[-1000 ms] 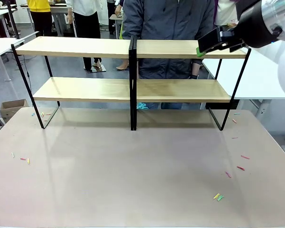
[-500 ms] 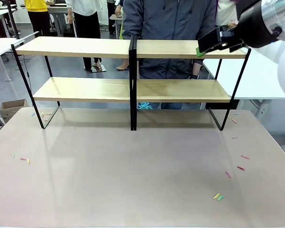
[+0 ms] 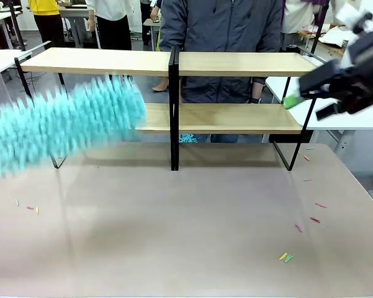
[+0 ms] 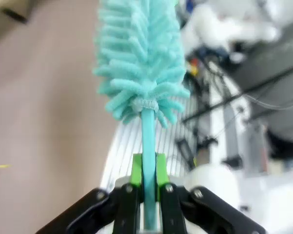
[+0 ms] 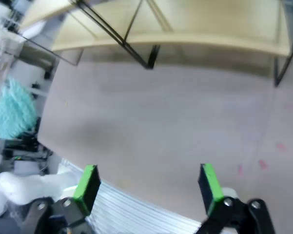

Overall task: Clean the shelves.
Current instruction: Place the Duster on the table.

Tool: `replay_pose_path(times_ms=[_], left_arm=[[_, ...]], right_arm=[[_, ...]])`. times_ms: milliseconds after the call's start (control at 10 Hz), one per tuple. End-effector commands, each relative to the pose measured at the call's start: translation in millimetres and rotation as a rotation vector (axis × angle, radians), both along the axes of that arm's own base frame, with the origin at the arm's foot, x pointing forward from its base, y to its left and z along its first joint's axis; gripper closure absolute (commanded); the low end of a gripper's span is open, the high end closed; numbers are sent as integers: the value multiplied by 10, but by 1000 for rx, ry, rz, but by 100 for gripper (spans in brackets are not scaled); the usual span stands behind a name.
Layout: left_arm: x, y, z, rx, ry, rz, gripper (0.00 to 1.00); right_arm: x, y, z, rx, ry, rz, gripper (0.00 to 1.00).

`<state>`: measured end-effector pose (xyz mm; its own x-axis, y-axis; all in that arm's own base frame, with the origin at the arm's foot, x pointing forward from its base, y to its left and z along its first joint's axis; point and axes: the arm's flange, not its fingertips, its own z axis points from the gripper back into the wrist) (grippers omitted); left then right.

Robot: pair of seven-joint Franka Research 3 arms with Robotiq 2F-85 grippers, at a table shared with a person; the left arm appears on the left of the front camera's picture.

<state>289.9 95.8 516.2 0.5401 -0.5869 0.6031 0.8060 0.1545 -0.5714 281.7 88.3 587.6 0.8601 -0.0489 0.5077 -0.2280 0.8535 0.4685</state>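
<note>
Shelves (image 3: 174, 112) on table | left tool (image 4: 145, 187) clamps duster (image 4: 139, 58) | right tool (image 5: 146, 187) wide

One rack (image 3: 236, 118): four wood boards, one black centre post. One teal duster (image 3: 62, 124), blurred, handle between fingers of left claw (image 4: 147, 187). Two claws; right claw (image 3: 307, 99) wide apart, nothing between pads. Several tables (image 3: 174, 236). Small coloured scraps scattered below right claw, too small to count exactly. Several people (image 3: 220, 25) behind rack.
</note>
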Motion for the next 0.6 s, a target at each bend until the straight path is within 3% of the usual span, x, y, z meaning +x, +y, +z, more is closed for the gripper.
replay_pose_path(times_ms=[0,100,200,300,400,500], left_arm=[[33,-38,-260,155,-96,-380,87],[69,-221,-465,172,-48,-494,87],[174,-329,-658,193,-24,-506,87],[383,-223,-505,186,-128,19,87],[74,-372,-516,175,6,-442,87],[74,-372,-516,175,6,-442,87]], right_arm=[[-127,-910,-920,371,443,-331,0],[-181,-1179,-1243,491,510,-363,0],[-275,-1401,-1628,612,564,-442,0],[-378,-1392,-1824,542,559,-543,0],[188,-1414,-663,325,374,-185,0],[188,-1414,-663,325,374,-185,0]])
